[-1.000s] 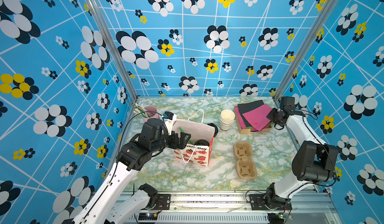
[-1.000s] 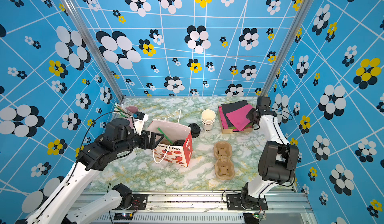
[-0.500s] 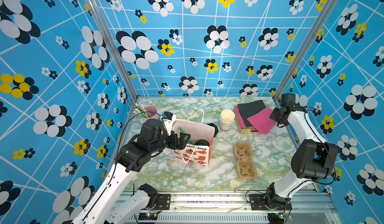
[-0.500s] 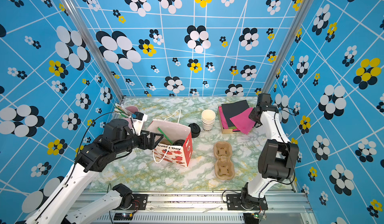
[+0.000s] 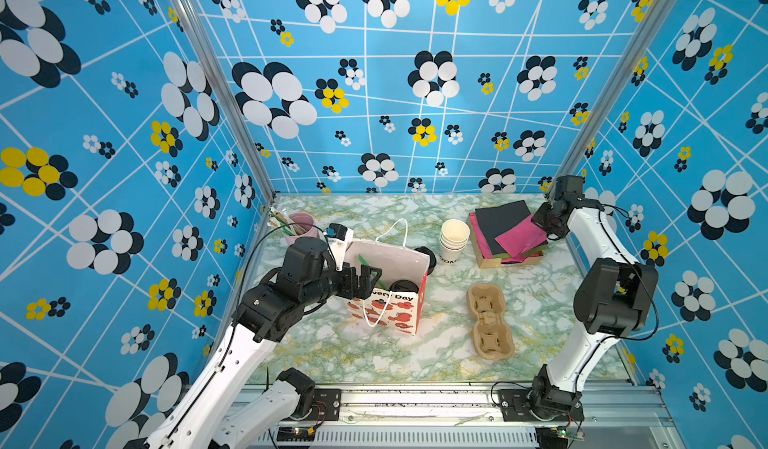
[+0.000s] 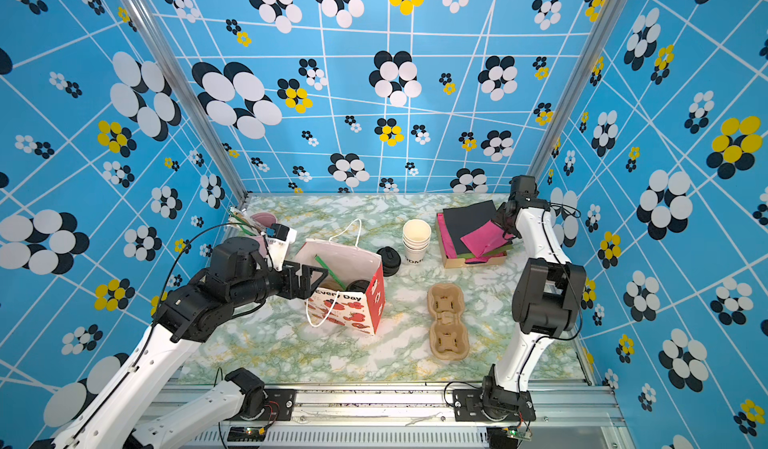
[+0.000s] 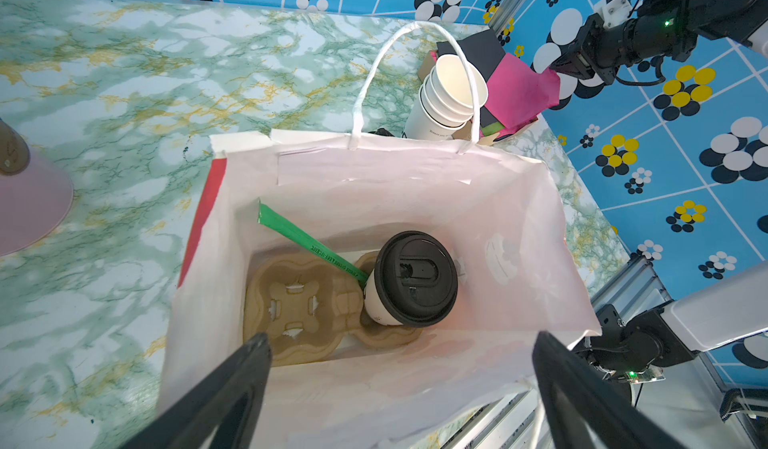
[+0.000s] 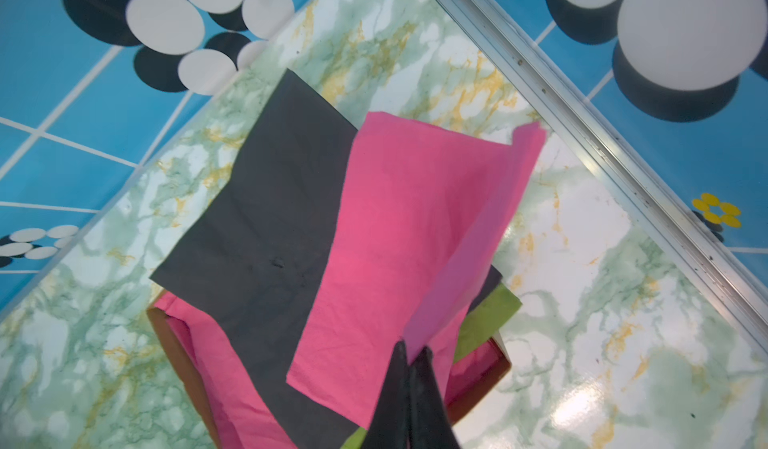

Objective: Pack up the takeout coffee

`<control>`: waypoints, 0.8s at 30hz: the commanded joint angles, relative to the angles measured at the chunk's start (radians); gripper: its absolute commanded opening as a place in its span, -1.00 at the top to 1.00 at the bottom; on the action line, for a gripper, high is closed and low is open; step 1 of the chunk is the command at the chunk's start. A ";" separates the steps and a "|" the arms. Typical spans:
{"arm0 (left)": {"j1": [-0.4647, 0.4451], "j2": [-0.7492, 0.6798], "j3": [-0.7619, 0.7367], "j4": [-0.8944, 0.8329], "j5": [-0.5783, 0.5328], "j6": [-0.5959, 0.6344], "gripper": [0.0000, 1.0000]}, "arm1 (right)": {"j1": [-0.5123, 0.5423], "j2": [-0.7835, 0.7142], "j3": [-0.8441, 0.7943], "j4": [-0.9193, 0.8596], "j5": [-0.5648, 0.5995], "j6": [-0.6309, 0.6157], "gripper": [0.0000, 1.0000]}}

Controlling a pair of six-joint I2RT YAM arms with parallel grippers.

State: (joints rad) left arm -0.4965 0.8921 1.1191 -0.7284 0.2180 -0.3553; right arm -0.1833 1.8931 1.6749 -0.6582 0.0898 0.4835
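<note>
Status: takeout coffee [image 7: 411,278] is already inside the paper bag [image 7: 415,201], lid on and seated in one well of the cardboard carrier [image 7: 299,305] at the bag bottom; the other well is empty. A green wrapped stick [image 7: 307,243] leans in beside the cup. Left gripper [image 7: 401,339] hangs over the bag mouth with jaws spread wide, holding nothing and clear of the cup. Right gripper [image 8: 409,353] is at the far corner of the desk [image 5: 436,351], pinched shut on a corner of a pink napkin [image 8: 399,239], which is raised off the napkin box [image 5: 505,260]. The spare carrier [image 5: 490,322], cup stack [image 5: 454,237] and lid stack [image 6: 388,260] sit outside the bag on the desk. My read: the main pack is done and the napkin is probably the last add, so what's left is folding it on the box and letting go, then carrying it across and dropping it in. Watch for thin paper flopping onto the bag rim.
</note>
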 commanded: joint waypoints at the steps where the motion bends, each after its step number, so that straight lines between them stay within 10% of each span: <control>1: 0.013 0.002 -0.006 0.012 0.001 0.002 -0.98 | 0.007 0.042 0.063 0.009 -0.022 0.038 1.00; 16: 0.015 0.012 -0.004 0.011 0.000 0.003 -0.98 | 0.028 0.201 0.203 0.020 -0.061 0.083 0.99; 24: 0.016 0.012 -0.004 0.009 0.002 0.003 -0.99 | 0.032 0.230 0.210 0.020 -0.103 0.084 0.60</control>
State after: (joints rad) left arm -0.4900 0.9031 1.1191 -0.7288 0.2176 -0.3550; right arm -0.1574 2.1040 1.8488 -0.6388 0.0147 0.5632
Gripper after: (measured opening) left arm 0.992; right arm 0.174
